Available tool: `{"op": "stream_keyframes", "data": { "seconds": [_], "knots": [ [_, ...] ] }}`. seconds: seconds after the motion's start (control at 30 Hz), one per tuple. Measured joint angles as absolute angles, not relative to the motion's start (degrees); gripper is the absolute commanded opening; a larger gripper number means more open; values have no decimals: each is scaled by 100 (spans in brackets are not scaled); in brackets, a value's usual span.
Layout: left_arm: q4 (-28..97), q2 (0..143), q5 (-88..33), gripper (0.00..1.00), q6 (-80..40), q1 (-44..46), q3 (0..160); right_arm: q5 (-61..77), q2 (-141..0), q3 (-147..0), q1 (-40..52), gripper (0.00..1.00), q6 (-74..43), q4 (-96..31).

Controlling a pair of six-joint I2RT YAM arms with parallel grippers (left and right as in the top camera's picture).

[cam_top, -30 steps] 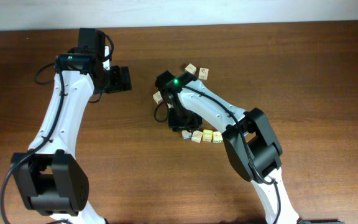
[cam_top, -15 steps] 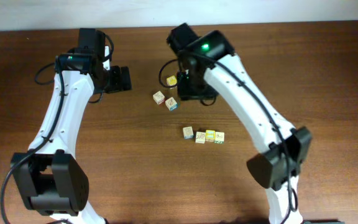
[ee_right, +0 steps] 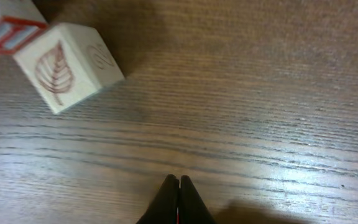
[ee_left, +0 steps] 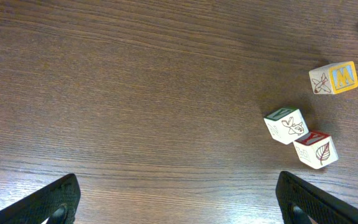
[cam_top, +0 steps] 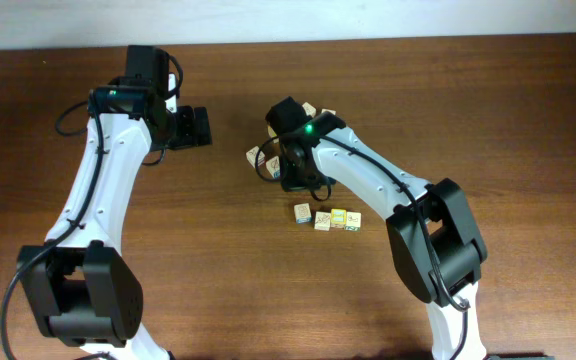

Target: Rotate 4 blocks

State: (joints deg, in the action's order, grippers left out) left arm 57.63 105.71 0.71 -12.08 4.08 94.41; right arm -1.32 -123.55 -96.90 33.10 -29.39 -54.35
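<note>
Small pale wooden picture blocks lie in loose groups. A short row (cam_top: 322, 221) sits mid-table, two blocks lie left of my right arm, and two more (cam_top: 326, 117) lie behind it. My right gripper (cam_top: 293, 175) hangs low over the cluster, shut and empty. In the right wrist view its tips (ee_right: 179, 199) meet over bare wood, below and to the right of a leaf-print block (ee_right: 67, 65) and a red-edged one (ee_right: 5, 28). My left gripper (ee_left: 185, 208) stands wide open over bare wood. To its right lie a yellow-faced block (ee_left: 333, 78), a green-trimmed block (ee_left: 286, 124) and a leaf block (ee_left: 316, 149).
The brown wooden table (cam_top: 528, 120) ends at a pale wall along the back. My left gripper (cam_top: 193, 128) hovers at the back left, apart from every block. My right arm's links cover part of the cluster near the table's middle.
The right arm rose from the front row, then came down over the middle cluster, and its jaws went shut. The left arm did not move.
</note>
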Motion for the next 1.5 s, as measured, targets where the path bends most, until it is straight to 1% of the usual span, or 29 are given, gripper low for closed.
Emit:
{"op": "stream_keyframes", "data": {
  "seconds": [0.2, 0.3, 0.5, 0.67, 0.8, 1.0, 1.23, 1.37, 1.43, 1.5],
  "knots": [
    [5763, 10571, 71, 99, -1205, 408, 9441, -132, -12355, -9380, 3496, 4, -2744, -5085],
    [5763, 10571, 71, 99, -1208, 408, 9441, -128, -12355, -9378, 3638, 4, -2679, -5227],
    [5763, 10571, 71, 99, -1208, 408, 9441, -130, -12355, -9371, 3642, 4, -2676, -5793],
    [5763, 10571, 71, 99, -1208, 408, 9441, -130, -12355, -9376, 3632, 5, -2674, -5828],
    [5760, 10571, 71, 99, -1208, 408, 9441, 357, -12355, -9695, 3649, 5, -1885, -5804],
    [5760, 10571, 71, 99, -1205, 408, 9441, 482, -12355, -9456, 3898, 5, -1608, -5850],
    [5763, 10571, 71, 99, -1208, 408, 9441, 285, -12355, -9341, 3461, 4, -1653, -6080],
    [5760, 10571, 71, 99, -1208, 408, 9441, 305, -12311, -9491, 3428, 4, -1653, -6285],
    [5763, 10571, 71, 99, -1208, 408, 9441, 329, -11924, -9605, 3347, 4, -1699, -6423],
    [5760, 10571, 71, 99, -1205, 408, 9441, 349, -11410, -9649, 3017, 4, -1935, -6674]
  ]
}}
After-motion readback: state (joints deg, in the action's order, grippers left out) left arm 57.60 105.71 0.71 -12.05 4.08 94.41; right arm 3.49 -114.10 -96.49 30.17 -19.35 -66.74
